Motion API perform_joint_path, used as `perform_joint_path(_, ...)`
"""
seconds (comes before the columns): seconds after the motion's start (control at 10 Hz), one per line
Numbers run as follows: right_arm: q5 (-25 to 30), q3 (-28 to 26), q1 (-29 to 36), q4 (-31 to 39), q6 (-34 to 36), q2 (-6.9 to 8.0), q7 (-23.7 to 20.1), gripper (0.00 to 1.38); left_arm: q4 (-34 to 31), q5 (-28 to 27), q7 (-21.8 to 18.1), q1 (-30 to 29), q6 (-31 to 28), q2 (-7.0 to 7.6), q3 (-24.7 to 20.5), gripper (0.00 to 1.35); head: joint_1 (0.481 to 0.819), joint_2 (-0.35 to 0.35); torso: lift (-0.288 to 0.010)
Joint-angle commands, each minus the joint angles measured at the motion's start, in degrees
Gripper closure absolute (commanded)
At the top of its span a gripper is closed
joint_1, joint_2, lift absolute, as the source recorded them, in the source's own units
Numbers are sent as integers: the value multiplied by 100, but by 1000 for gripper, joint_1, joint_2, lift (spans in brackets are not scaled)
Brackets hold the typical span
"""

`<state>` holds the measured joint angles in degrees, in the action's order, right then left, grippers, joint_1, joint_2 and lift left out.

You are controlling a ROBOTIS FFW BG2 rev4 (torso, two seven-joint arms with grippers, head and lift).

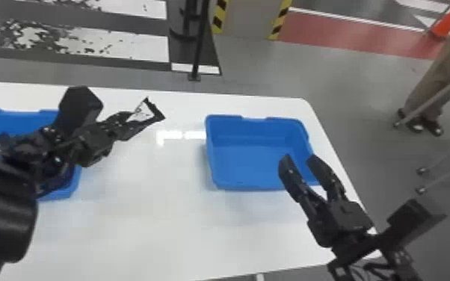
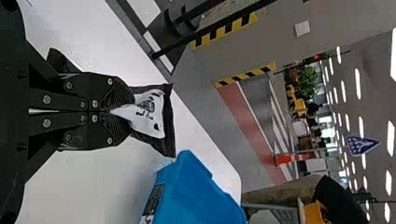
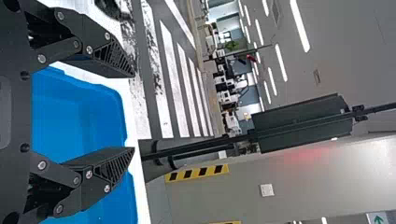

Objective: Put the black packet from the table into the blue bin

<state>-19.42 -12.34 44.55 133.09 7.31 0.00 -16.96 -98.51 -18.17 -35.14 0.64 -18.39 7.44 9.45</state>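
My left gripper (image 1: pixel 125 127) is above the table between the two blue bins, shut on the black packet (image 1: pixel 157 112), which has a white label and sticks out past the fingertips. In the left wrist view the packet (image 2: pixel 167 123) is pinched at one end by the left gripper (image 2: pixel 122 111). The blue bin (image 1: pixel 250 185) on the right has a bare floor, and the packet is to its left. My right gripper (image 1: pixel 302 160) stands open over that bin's near right corner; in the right wrist view the right gripper (image 3: pixel 133 112) has nothing between its fingers.
Another blue bin (image 1: pixel 58 195) lies at the left, partly hidden beneath the left arm. Both bins rest on a white table (image 1: pixel 142 224). A black pole (image 1: pixel 198 45) stands beyond the far table edge.
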Motion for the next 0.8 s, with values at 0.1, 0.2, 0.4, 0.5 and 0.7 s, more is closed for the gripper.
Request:
perform_joint_path(0.1, -11, 11, -26, 15, 0, 5, 0, 510, -830, -194, -89, -739, -200, 47, -1174, 1210, 695, -167, -110)
perform_joint_path(0.2, -11, 0, -26, 15, 0, 5, 0, 510, -858, -251, -124, -921, -228, 47, -1562, 1210, 695, -111, -110)
perform_joint_path(0.4, -23, 11, -40, 15, 0, 5, 0, 510, -900, -183, -151, -1245, -313, 30, -2156, 1084, 695, -20, -110)
perform_joint_path(0.5, -23, 11, -40, 15, 0, 5, 0, 510, -900, -80, -151, -1400, -397, -50, -2510, 559, 695, 24, -110)
perform_joint_path(0.7, -23, 11, -26, 15, 0, 5, 0, 509, -1238, 354, -133, -1906, -228, -181, -3002, 78, 695, 108, -110)
